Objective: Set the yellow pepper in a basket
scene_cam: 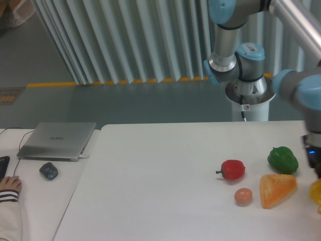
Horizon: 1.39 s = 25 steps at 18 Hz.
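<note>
The yellow pepper (316, 192) shows only as a glossy yellow sliver at the right edge of the frame, with the white table (160, 175) in view beside it. My gripper (316, 170) hangs directly over it, a dark body with a blue light, mostly cut off by the frame edge. Its fingers are out of view, so I cannot tell whether they hold the pepper. No basket is in view.
A green pepper (283, 159), an orange wedge-shaped piece (277, 189), a red pepper (232, 169) and a small tan egg (243, 196) lie just left of the gripper. A closed laptop (57, 140), a mouse (48, 170) and a person's hand (9, 186) are at the far left.
</note>
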Tool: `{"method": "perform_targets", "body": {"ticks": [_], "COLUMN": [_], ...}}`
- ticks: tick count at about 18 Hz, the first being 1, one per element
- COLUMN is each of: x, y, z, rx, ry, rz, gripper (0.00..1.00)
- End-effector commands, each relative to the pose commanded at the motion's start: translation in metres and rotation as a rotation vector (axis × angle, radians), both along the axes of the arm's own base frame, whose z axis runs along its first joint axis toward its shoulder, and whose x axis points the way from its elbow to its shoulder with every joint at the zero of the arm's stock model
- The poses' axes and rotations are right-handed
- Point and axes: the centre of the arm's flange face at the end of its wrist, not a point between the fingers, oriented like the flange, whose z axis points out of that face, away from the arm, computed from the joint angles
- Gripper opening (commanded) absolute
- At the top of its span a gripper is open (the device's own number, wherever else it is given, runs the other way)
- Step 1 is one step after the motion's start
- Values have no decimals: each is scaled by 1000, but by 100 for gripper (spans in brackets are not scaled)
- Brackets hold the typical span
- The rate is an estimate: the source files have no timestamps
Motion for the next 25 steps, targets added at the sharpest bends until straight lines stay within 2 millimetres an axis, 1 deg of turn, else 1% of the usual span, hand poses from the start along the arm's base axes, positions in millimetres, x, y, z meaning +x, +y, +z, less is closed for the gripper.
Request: {"method": "perform_targets", "body": {"ticks": [3,5,7,9,10,12,14,16,19,21,22,24,25], "x": [-34,-51,-63,-67,-69,-68,-65,-58,-56,-55,-50,-35,-26], "y": [-25,-39,-49,-51,-50,-48,-48,-51,-63,-66,-69,-74,-75], "z": [-26,-38,-51,-63,-70,-74,-69,-66,-51,-48,-45,-31,-19], "rx": [-7,-3,-2,-1,-3,11,26,44,71,82,81,75,75], "ry": [7,9,-1,-1,-10,-24,-28,-42,-38,-50,-61,-81,-96], "rz": [5,-6,-21,-25,-25,-27,-25,-28,-17,-15,-10,-5,6], "gripper": [41,41,41,42,49,72,89,99,100,100,100,100,100]}}
